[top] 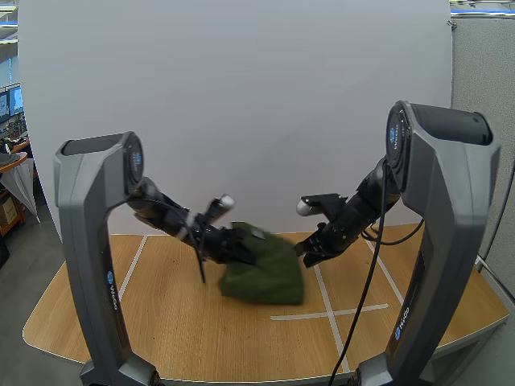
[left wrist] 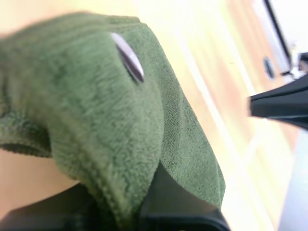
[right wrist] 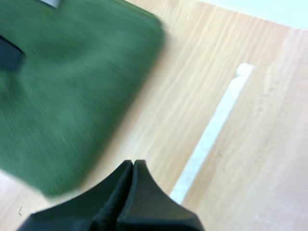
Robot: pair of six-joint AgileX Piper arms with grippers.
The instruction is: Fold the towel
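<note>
The green towel (top: 269, 273) lies near the middle of the wooden table (top: 177, 314), folded into a compact, roughly square pad. In the high view the pad is a little wider across the table than it is deep. Its upper left edge is raised toward the left claw (top: 244, 244), and its lower right part rests on the wood just beside the white tape lines (top: 330, 314). No clearer long axis can be made out.

The left claw is closed on that raised edge. In the left wrist view a fold of cloth runs down between its two dark fingers (left wrist: 178, 209) and drapes over them. A small white label (left wrist: 127, 62) sits on the top of the fold.

The right claw (top: 310, 256) hangs just beside the towel's right edge, above the table and apart from the cloth. In the right wrist view its fingers (right wrist: 144, 192) lie pressed together as one dark wedge with nothing between them. A rounded corner of the towel points toward the tape line beside the claw.
</note>
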